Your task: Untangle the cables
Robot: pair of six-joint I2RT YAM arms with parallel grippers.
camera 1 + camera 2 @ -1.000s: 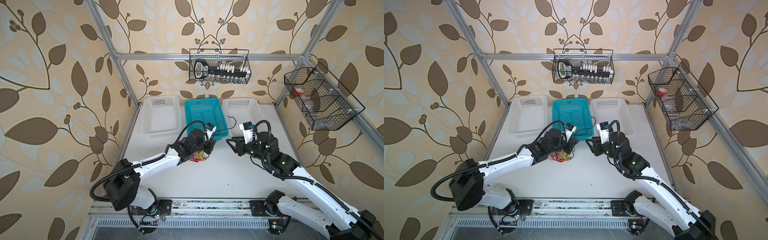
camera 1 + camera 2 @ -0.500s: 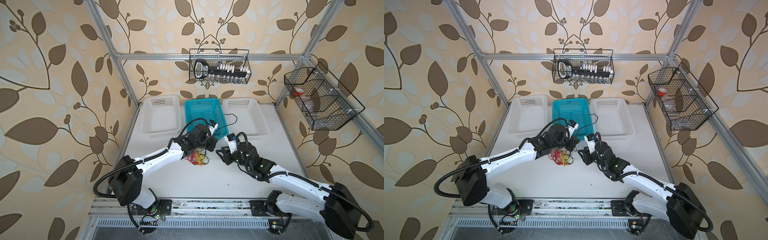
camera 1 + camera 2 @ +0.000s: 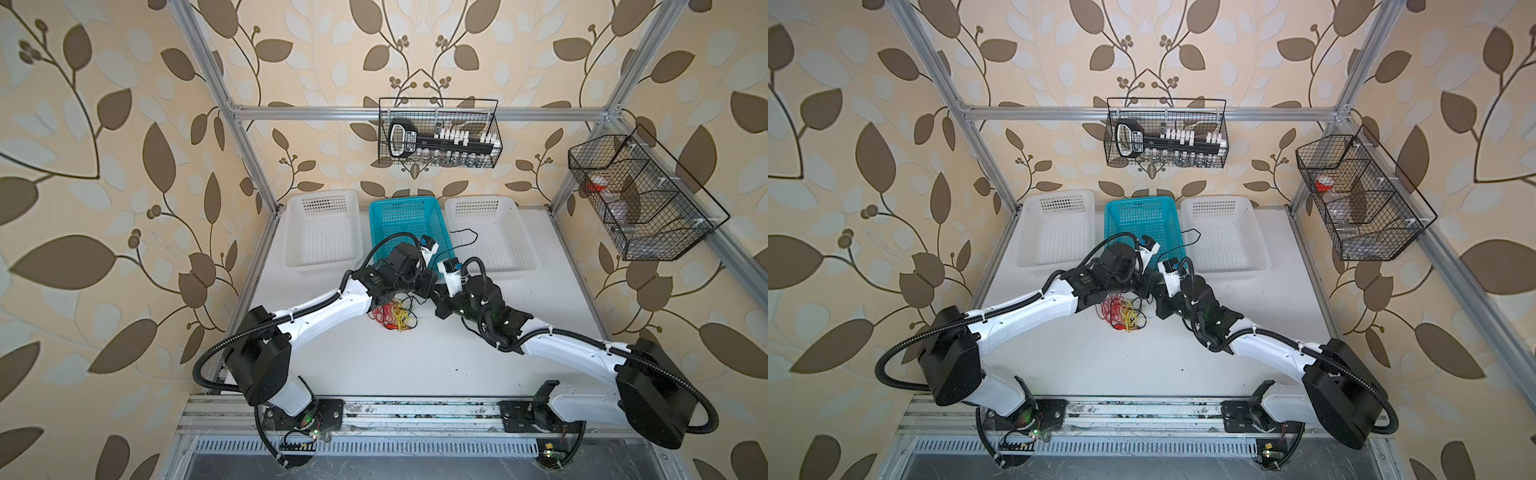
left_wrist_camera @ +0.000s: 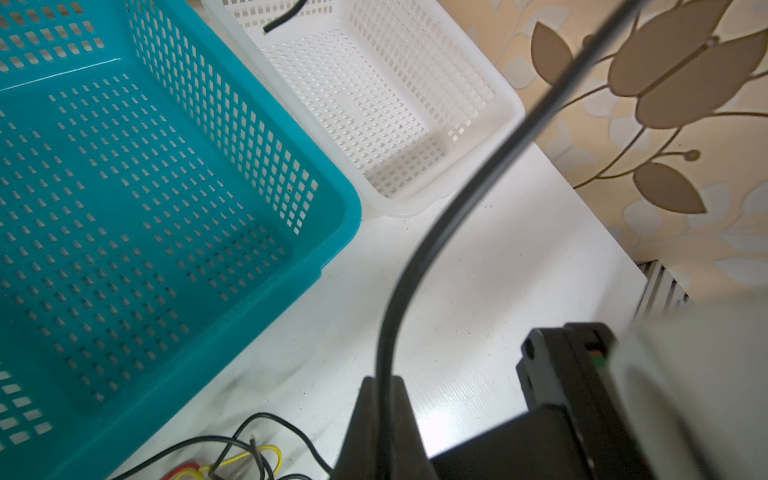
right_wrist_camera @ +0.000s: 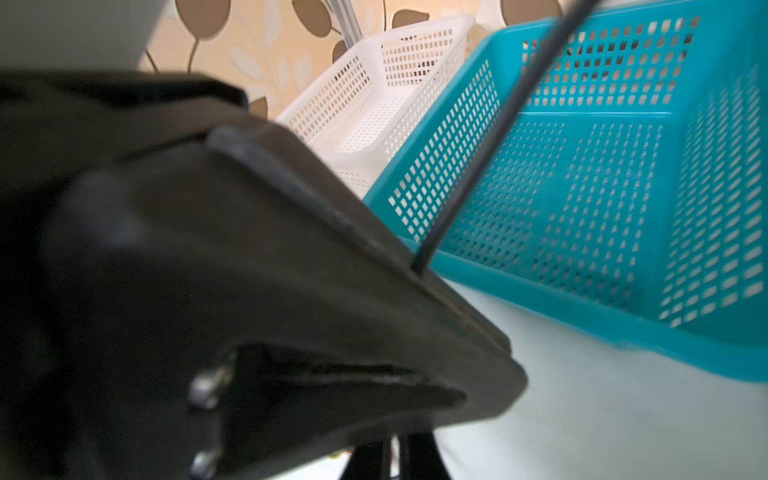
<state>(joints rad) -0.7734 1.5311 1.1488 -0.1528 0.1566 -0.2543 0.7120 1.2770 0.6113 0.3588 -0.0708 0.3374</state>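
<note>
Left fingers are pinched tight on a black cable. From where I stand it comes straight out of their tip and sweeps up and away in a long curve above the bench. In both top views that same black cable loops past the near corner of the teal basket. Its loose end hangs over the right-hand white basket, and I cannot tell whether the end touches the basket floor.

Right fingers are closed up narrow as well. They show only as two dark blurred shapes at the edge of the right wrist view, so I cannot tell if anything is caught between them. Most of that view is filled by the left arm's black gripper body, with the black cable slanting up from it in front of the teal basket.

Seen from above, the two grippers meet nose to nose just in front of the teal basket, the left one just beside the right one.

A tangle of red and yellow cables lies on the bench just below the left wrist, between the two arms, with a few thin black loops running through it. The left-hand white basket sits just beside the teal one at the back.
</note>
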